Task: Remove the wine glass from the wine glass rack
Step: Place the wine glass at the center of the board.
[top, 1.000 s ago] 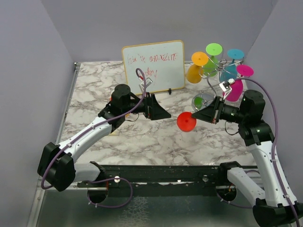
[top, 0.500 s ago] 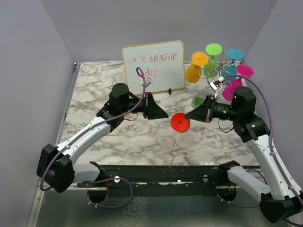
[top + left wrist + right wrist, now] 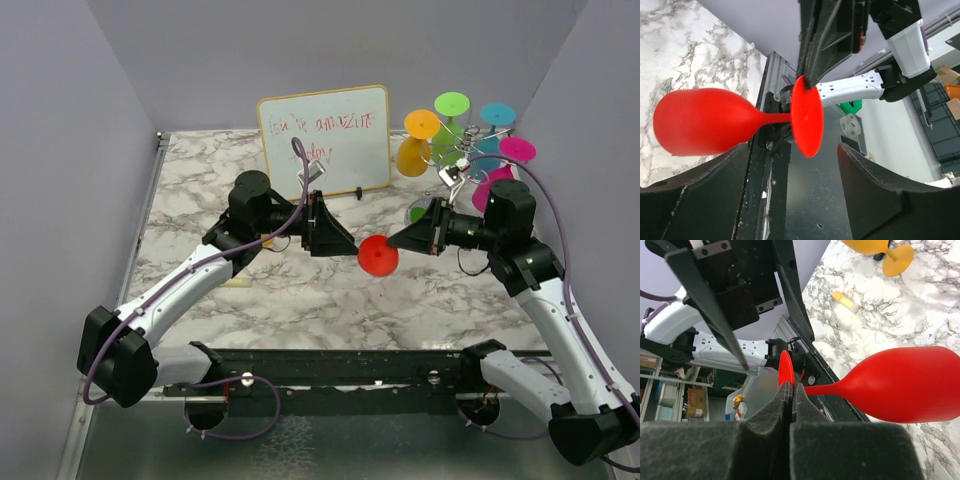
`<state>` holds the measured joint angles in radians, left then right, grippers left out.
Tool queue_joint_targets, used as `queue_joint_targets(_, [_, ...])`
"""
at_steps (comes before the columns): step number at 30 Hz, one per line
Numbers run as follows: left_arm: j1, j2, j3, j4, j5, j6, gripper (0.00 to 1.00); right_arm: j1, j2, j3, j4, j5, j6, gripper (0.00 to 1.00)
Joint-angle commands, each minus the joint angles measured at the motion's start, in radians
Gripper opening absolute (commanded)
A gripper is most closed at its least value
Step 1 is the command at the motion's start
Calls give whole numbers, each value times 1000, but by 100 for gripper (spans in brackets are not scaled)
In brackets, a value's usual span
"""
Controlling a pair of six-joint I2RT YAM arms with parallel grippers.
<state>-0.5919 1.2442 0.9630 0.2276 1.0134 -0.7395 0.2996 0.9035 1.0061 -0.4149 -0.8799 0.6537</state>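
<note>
The red wine glass is off the rack and held upside down in the air above the table's middle. My right gripper is shut on the edge of its round foot, and the bowl hangs down below. My left gripper is open and faces it; in its wrist view the bowl and foot lie above the gap between its fingers, untouched. The silver wire wine glass rack stands at the back right with orange, green, teal and magenta glasses hanging on it.
A whiteboard with red writing stands at the back centre. An orange wine glass and a small yellow object sit on the marble table behind the left arm. Grey walls close in both sides.
My right gripper has carried the red glass left, away from the rack, toward the left gripper. The left gripper has stayed about where it was.
</note>
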Motion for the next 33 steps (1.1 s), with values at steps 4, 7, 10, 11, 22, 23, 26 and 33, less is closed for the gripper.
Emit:
queue_joint_targets(4, [-68,38,91,16,43,6,74,34,21,28,50,16,-13,0])
queue_joint_targets(7, [-83,49,91,1,28,18,59,37,20,30,53,21,-18,0])
queue_joint_targets(10, [-100,64,96,0,28,19,44,39,18,24,63,16,-16,1])
queue_joint_targets(11, [-103,69,103,-14,33,31,39,38,18,23,62,16,-18,0])
queue_joint_targets(22, [-102,78,172,-231,27,172,5,39,12,34,76,17,-23,0])
queue_joint_targets(23, [-103,77,169,-214,31,169,2,39,13,34,77,17,-23,1])
queue_joint_targets(26, [-103,72,162,-200,29,167,0,39,18,38,74,11,-29,1])
queue_joint_targets(33, [-103,51,181,-272,34,209,0,39,25,95,-49,-26,-152,33])
